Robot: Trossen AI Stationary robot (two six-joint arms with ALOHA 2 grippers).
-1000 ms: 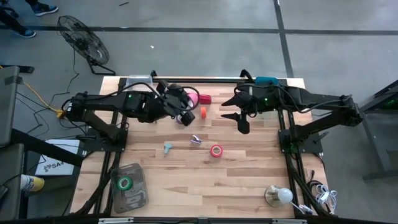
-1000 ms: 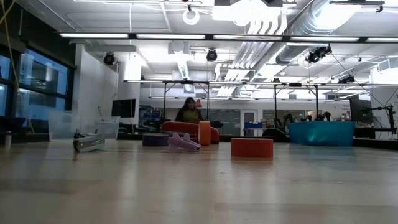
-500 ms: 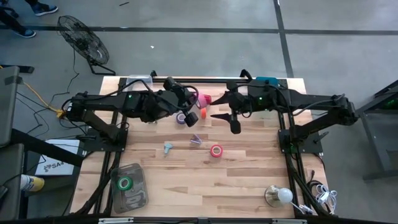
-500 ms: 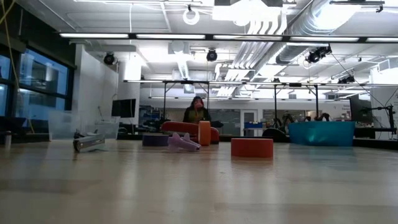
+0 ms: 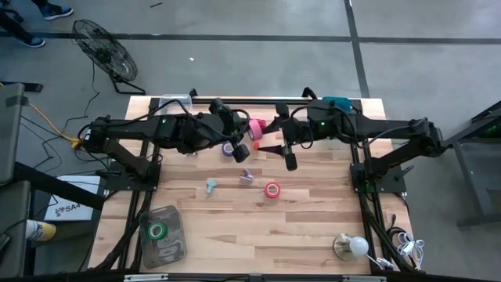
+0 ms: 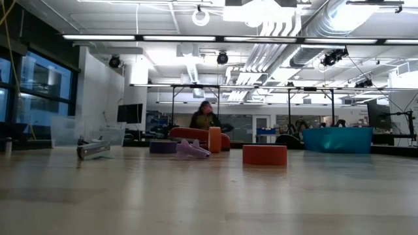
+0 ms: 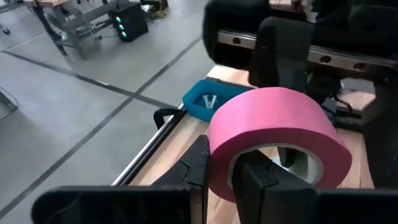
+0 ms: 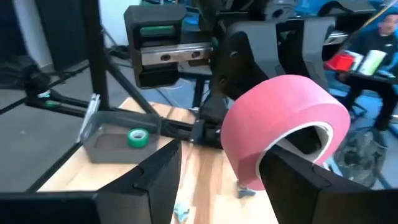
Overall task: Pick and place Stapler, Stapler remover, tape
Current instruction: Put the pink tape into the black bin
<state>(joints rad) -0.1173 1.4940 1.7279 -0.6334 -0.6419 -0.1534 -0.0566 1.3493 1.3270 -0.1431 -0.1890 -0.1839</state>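
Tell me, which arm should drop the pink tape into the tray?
Left, probably: the left pincer grips the pink tape, and the tray holding green tape sits on its side.

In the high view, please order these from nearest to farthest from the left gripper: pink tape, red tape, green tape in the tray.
1. Pink tape, held in the left gripper itself.
2. Red tape, mid-table.
3. Green tape, in the tray at the table's near-left corner.

- 4 tape rolls: pink roll (image 5: 255, 125), purple roll (image 5: 228, 148), red roll (image 5: 272, 189), green roll (image 5: 157, 230)
- 1 red stapler (image 6: 196, 134)
- 1 small orange piece (image 6: 214, 139)
- 2 pale claw-shaped pieces: (image 5: 211, 186), (image 5: 246, 176)
- 1 clear tray (image 5: 174, 246)
- 2 robot arms
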